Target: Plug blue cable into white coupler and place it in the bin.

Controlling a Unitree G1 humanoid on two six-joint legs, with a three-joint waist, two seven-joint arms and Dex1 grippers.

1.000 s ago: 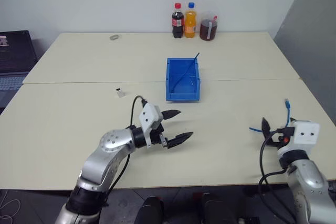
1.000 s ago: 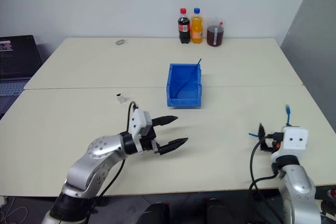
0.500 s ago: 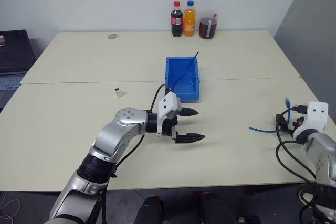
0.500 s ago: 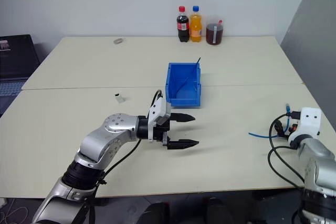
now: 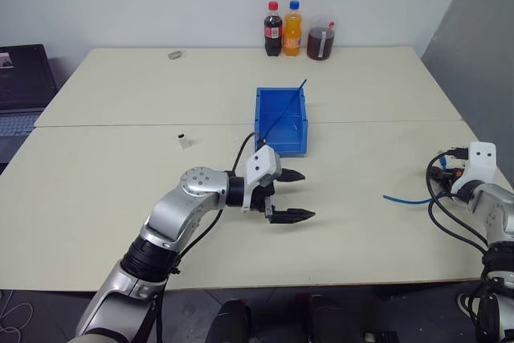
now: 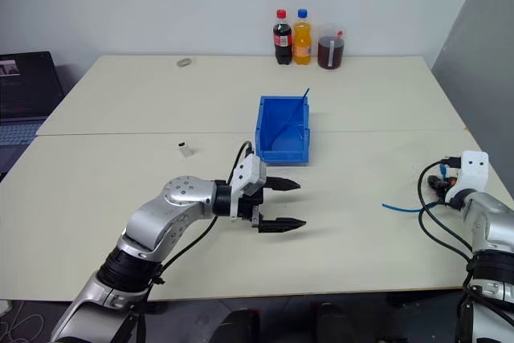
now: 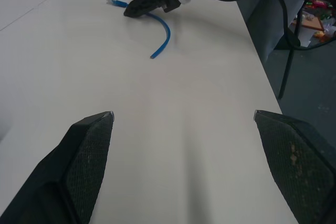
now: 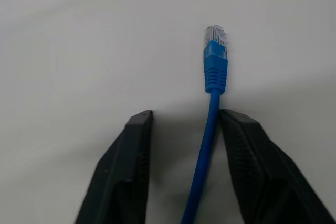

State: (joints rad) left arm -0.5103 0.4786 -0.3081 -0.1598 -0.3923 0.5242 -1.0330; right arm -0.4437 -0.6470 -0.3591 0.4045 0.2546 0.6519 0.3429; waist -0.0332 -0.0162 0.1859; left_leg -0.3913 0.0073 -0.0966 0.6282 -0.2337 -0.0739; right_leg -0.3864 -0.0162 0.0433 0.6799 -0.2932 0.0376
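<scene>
The blue cable [image 5: 405, 198] lies on the table at the far right, its clear-blue plug [image 8: 215, 38] pointing away from my right wrist. My right gripper [image 8: 185, 114] straddles the cable just behind the plug. The jaws are narrowed, the cord lies against one finger [image 8: 247, 150], and a gap shows on the other side. The left wrist view shows that gripper [image 7: 134, 10] over the cable's [image 7: 163, 35] end. The white coupler [image 5: 185, 140] sits alone at the left of centre. The blue bin [image 5: 259, 122] stands mid-table. My left gripper [image 5: 306, 195] hovers wide open in front of the bin, holding nothing.
A thin dark strand [image 5: 285, 106] leans out of the bin. Two bottles [image 5: 283, 30] and a jar of dark liquid [image 5: 320, 42] stand at the far edge. A small grey object [image 5: 174, 55] lies at the far left, and a laptop [image 5: 20, 86] sits beyond the left edge.
My right arm has reached forward and outward to the cable's plug end, and its jaws have narrowed around the cord. The left gripper has turned rightward and stays wide open.
</scene>
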